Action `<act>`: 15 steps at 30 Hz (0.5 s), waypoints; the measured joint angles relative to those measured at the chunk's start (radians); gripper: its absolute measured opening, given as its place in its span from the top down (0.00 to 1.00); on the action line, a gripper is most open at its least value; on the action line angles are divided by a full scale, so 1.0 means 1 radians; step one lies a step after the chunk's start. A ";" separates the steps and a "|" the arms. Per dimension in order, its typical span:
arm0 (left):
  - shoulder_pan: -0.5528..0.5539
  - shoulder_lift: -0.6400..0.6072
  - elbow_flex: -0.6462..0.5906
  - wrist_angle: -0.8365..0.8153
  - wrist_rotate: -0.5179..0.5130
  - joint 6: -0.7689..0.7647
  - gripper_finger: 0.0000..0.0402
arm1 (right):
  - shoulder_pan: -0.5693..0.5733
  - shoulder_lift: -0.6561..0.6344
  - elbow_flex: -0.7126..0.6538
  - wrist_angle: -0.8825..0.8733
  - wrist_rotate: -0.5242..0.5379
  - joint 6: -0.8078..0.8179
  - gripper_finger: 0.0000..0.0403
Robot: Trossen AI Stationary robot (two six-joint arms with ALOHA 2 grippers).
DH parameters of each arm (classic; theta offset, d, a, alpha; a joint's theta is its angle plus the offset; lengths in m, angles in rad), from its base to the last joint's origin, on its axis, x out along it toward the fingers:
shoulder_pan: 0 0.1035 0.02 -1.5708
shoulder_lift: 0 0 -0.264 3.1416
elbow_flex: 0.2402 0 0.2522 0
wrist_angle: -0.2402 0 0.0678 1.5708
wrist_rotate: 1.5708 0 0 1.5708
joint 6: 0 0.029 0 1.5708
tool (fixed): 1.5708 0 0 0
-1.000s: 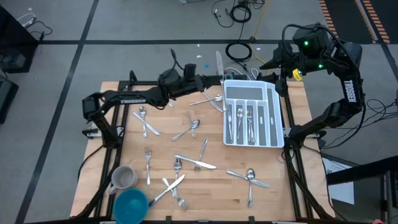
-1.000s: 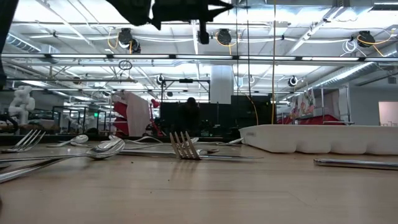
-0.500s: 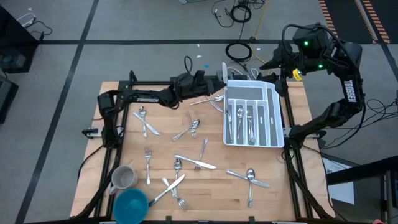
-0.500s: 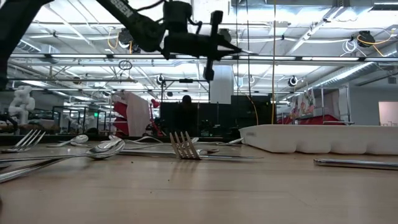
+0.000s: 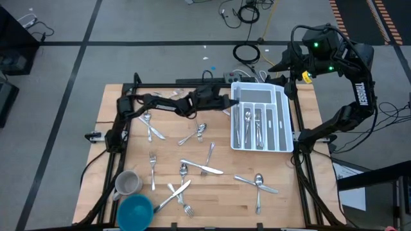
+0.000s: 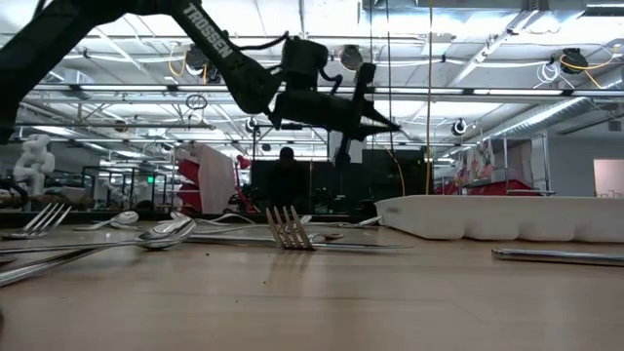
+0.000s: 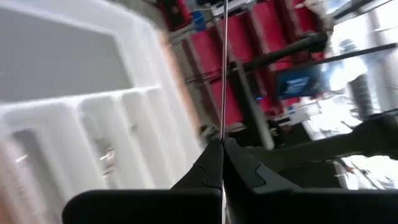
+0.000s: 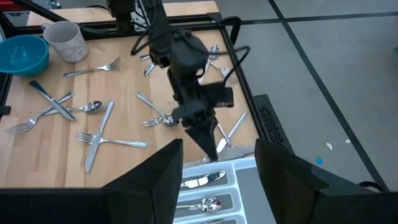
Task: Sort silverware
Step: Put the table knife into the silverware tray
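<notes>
**Knife held over the tray's corner**

Reaching across the back of the wooden table (image 5: 160, 160), the left arm has its gripper (image 5: 230, 97) at the far-left corner of the white tray (image 5: 282, 119), above the table. Its fingers (image 7: 208, 171) are pressed together on a thin knife (image 7: 223, 68), seen edge-on in the left wrist view as a bright line running out from the tips. In the low view the same gripper (image 6: 385, 124) hangs in the air, tilted slightly down towards the tray (image 6: 507, 216).

The tray's long slots already hold several pieces of silverware (image 5: 257, 125); the wide cross slot at its far end shows nothing I can make out.

The rest of the silverware lies loose on the table:
- a spoon and fork (image 5: 198, 131) just beside the left gripper, towards the table's middle
- a spoon and knife crossed (image 5: 151, 127) near the left edge
- a single fork (image 5: 153, 168) beside a grey mug (image 5: 127, 183)
- a knife, fork and spoon crossed (image 5: 178, 192) near a blue bowl (image 5: 135, 210)
- a knife and fork (image 5: 196, 168) in the middle
- a spoon and knife in front of the tray

The right arm waits off the table's far right corner, its gripper (image 8: 214, 165) raised with fingers standing apart and holding nothing.
</notes>
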 joint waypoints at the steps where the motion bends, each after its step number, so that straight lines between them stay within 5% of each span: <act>1: -0.005 0.008 0.000 -0.009 -0.005 0.001 1.00 | 0.000 0.000 0.000 0.000 0.000 0.000 0.52; 15: -0.053 0.095 0.000 -0.050 -0.043 -0.003 1.00 | 0.000 0.000 0.000 -0.001 0.000 -0.011 0.52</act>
